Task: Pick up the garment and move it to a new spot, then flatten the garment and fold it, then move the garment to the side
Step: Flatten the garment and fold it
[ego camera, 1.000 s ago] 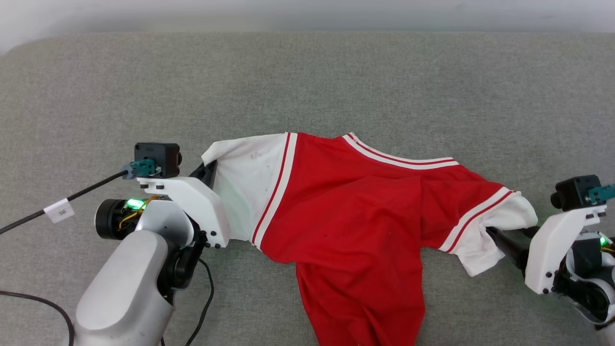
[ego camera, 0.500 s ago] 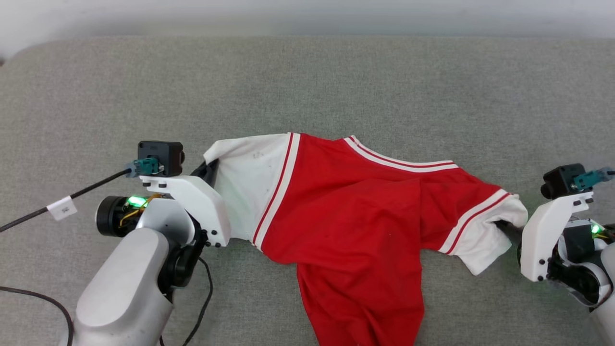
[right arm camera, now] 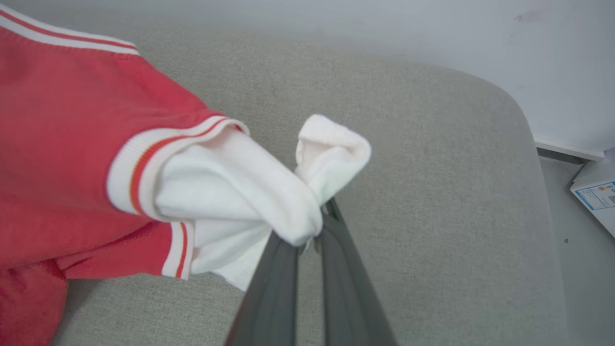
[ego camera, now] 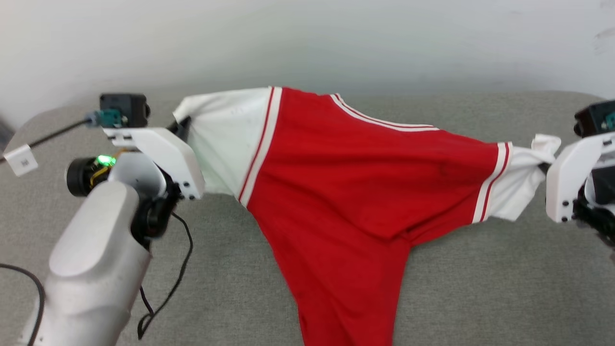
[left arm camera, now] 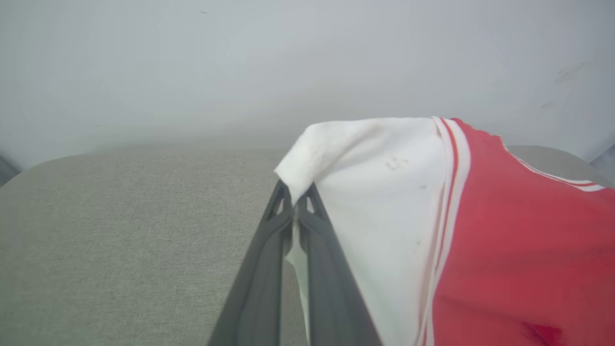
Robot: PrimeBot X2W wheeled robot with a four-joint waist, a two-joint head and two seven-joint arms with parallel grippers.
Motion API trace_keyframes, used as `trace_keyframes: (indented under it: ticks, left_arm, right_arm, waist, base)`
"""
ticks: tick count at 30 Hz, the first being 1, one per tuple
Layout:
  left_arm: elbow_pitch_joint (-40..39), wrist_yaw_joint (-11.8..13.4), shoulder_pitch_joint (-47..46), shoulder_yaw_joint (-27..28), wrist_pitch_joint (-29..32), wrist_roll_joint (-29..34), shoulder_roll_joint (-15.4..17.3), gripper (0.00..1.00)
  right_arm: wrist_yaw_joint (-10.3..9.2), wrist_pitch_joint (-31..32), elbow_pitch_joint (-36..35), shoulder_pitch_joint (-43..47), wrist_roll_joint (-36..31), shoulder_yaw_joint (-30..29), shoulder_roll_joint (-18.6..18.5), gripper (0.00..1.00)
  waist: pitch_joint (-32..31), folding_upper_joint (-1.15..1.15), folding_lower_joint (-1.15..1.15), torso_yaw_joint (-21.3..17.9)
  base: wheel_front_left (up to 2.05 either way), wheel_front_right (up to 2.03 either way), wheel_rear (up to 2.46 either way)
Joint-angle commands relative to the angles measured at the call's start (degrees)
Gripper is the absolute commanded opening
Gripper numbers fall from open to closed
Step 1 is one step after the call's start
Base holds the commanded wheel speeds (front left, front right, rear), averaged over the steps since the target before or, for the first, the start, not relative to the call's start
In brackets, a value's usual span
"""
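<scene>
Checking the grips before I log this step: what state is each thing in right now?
garment: held up by both sleeves, stretched between the hands, red body hanging down.
left hand: shut on the edge of one white sleeve.
right hand: shut on the other white sleeve, which is bunched.

The shirt (ego camera: pixel 346 192) runs off the bottom edge of the head view, so its hem is out of sight. In the right wrist view the tips of the right gripper (right arm camera: pixel 311 236) are buried in the bunched white sleeve (right arm camera: pixel 250 202). The tips of the left gripper (left arm camera: pixel 294 204) sit under the other sleeve (left arm camera: pixel 375 192). A tag (ego camera: pixel 20 161) on the cable (ego camera: pixel 53 138) carries print too small to read. A pale box (right arm camera: pixel 596 192), possibly cardboard, is cut off by the right edge.
</scene>
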Motion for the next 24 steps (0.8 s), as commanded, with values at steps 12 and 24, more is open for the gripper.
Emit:
trace_keyframes:
  ticks: [12, 24]
  left_arm:
    - [14.06, -3.13, -20.91, 2.94, -7.65, 1.32, 0.42, 0.00]
    - [19.40, -3.72, -43.39, 6.62, -16.94, 2.83, 2.85, 0.00]
  right_arm:
    - [-0.08, -4.32, 6.71, -20.93, -5.00, -2.88, 4.47, 0.00]
    - [-0.07, -15.83, 9.81, -44.98, -9.53, -7.12, 7.56, 0.00]
  waist:
    - [3.12, 0.00, 0.00, -4.17]
    - [16.02, 0.00, 0.00, -6.79]
  base:
    - [0.00, 0.00, 0.00]
    - [0.00, 0.00, 0.00]
